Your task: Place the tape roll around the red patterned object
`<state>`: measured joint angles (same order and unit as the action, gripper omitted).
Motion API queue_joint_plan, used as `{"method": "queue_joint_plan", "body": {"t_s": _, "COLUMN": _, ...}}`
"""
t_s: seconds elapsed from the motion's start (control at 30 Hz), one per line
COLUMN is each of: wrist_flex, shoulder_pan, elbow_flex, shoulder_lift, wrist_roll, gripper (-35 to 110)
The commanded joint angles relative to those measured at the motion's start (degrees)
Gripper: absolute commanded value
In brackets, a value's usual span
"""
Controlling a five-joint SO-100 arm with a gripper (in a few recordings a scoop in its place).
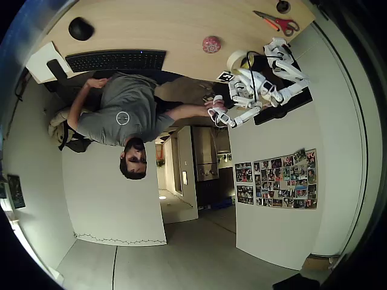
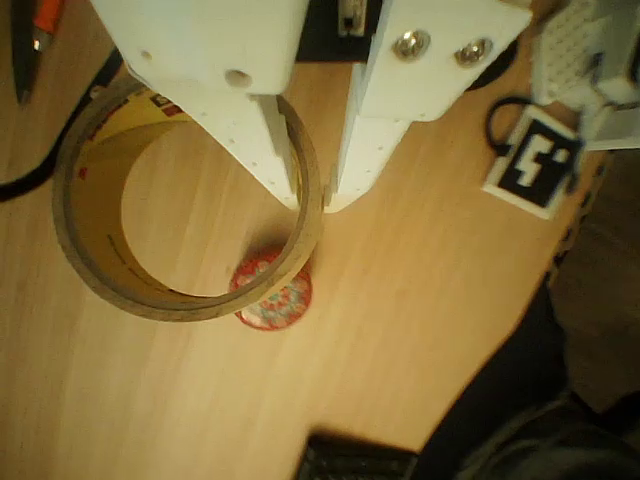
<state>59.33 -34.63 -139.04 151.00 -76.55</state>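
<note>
In the wrist view my gripper (image 2: 312,195) is shut on the tape roll (image 2: 95,250), a tan ring with a wide open centre. One finger is inside the ring and the other outside, pinching its right wall. The roll hangs above the wooden table. The red patterned object (image 2: 272,298), a small speckled ball, lies on the table under the ring's lower right rim, partly covered by it. In the overhead view the tape roll (image 1: 236,58) sits at my gripper (image 1: 245,62), to the right of and slightly below the red patterned object (image 1: 211,44).
Red-handled scissors (image 1: 278,23) and a small dark round thing (image 1: 282,6) lie at the upper right. A keyboard (image 1: 115,60) and a mouse (image 1: 80,28) lie to the left. A person (image 1: 121,112) sits at the table edge. A black-and-white marker (image 2: 535,160) is near the arm's base.
</note>
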Motion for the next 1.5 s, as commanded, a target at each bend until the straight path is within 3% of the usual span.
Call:
{"method": "queue_joint_plan", "body": {"t_s": 0.0, "wrist_flex": -4.75, "shoulder_pan": 1.41, "elbow_flex": -2.2, "shoulder_lift": -2.29, "wrist_roll": -0.97, "gripper": 0}}
{"method": "queue_joint_plan", "body": {"t_s": 0.43, "wrist_flex": -23.82, "shoulder_pan": 4.22, "elbow_flex": -2.99, "shoulder_lift": -27.77, "wrist_roll": 5.27, "gripper": 0}}
{"method": "queue_joint_plan", "body": {"t_s": 0.87, "wrist_flex": -27.25, "shoulder_pan": -0.62, "elbow_flex": 16.26, "shoulder_lift": -47.2, "wrist_roll": 8.96, "gripper": 0}}
{"method": "queue_joint_plan", "body": {"t_s": 1.0, "wrist_flex": -34.54, "shoulder_pan": -0.53, "elbow_flex": 17.84, "shoulder_lift": -53.53, "wrist_roll": 9.32, "gripper": 0}}
{"method": "queue_joint_plan", "body": {"t_s": 1.17, "wrist_flex": -33.22, "shoulder_pan": -0.7, "elbow_flex": 23.47, "shoulder_lift": -59.59, "wrist_roll": 11.16, "gripper": 0}}
{"method": "queue_joint_plan", "body": {"t_s": 1.37, "wrist_flex": -31.2, "shoulder_pan": -0.79, "elbow_flex": 22.85, "shoulder_lift": -58.62, "wrist_roll": 10.99, "gripper": 31}}
{"method": "queue_joint_plan", "body": {"t_s": 1.47, "wrist_flex": -28.56, "shoulder_pan": -0.97, "elbow_flex": 24.17, "shoulder_lift": -58.8, "wrist_roll": 10.28, "gripper": 38}}
